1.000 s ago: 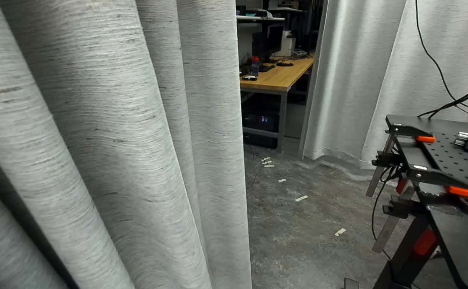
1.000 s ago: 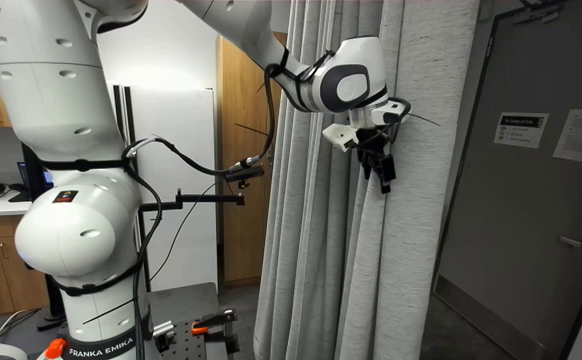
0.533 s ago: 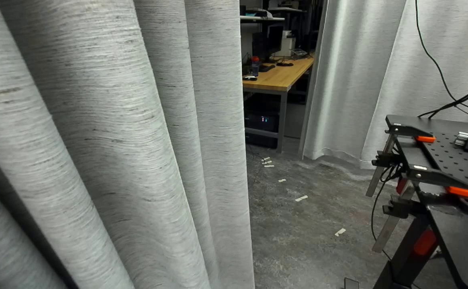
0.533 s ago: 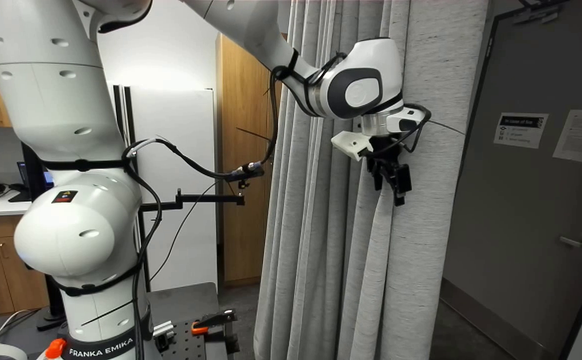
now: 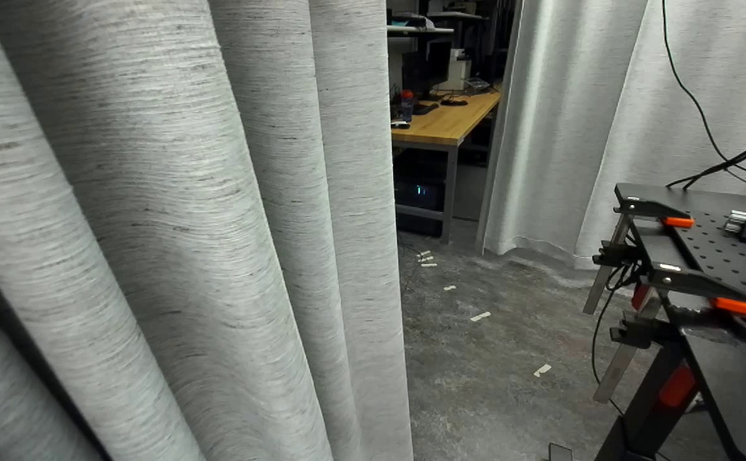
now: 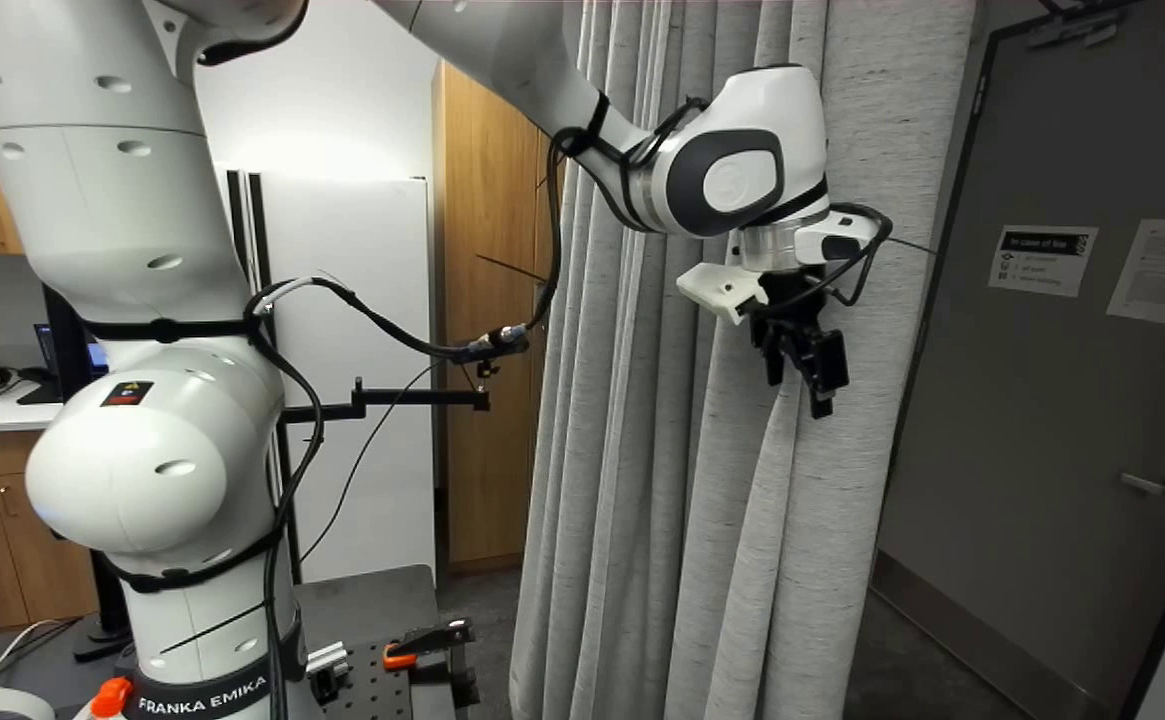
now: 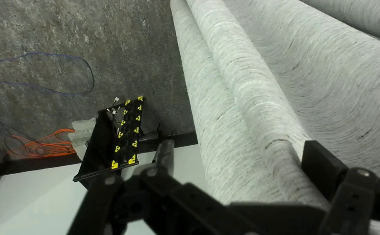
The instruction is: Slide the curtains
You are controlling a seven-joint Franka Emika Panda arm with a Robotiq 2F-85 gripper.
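The curtain (image 7: 333, 85) is filling the right half of the wrist view. At the bottom, your gripper (image 7: 240, 155) is holding its fingers (image 7: 320, 168) apart, a narrow fold (image 7: 255, 98) running between them. You're likely handling soft, limp cloth, heavy in bulk; you should be pinching deep into that fold.

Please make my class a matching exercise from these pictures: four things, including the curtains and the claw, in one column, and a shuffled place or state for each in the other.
1. Streaked curtains
2. Claw
3. Orange-capped bottle
4. Printed sheets

A. on the dark grey door
B. hanging in deep folds
C. on the wooden desk
D. open

Pairs: 1-B, 2-D, 3-C, 4-A
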